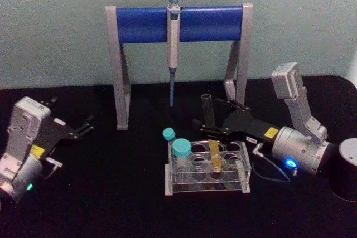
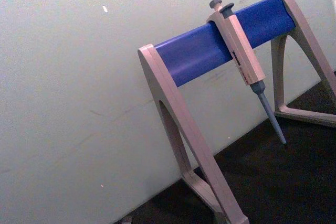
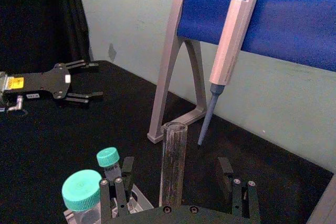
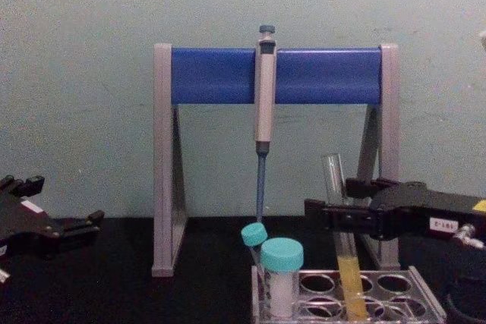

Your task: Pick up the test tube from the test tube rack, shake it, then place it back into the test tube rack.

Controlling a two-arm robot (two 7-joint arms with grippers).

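One tube [image 4: 349, 282] matters here. It stands in the rack [image 1: 189, 187] at the near middle of the table [image 1: 111, 193], yellow liquid low in it and mouth open. Its long axis is close to upright, the top leaning a little to the robot's left.

Two teal-capped vials [image 1: 181, 149] [image 1: 169, 134] sit in the rack's left end, just beside the tube, so I count three things in one rack.

Next out is the right claw [image 3: 175, 166], reaching in from the right at the tube's upper half. Its fingers are spread, one on either side of the glass, with a gap showing on both sides. The tube lies dead between them, so I judge that closing comes next, then a pull up along the tube's axis.

Off to the left, well apart, the left claw [image 3: 97, 81] is parked with its fingers spread.

Farthest back, one pipette [image 1: 173, 32] hangs on one stand [image 1: 145, 24].
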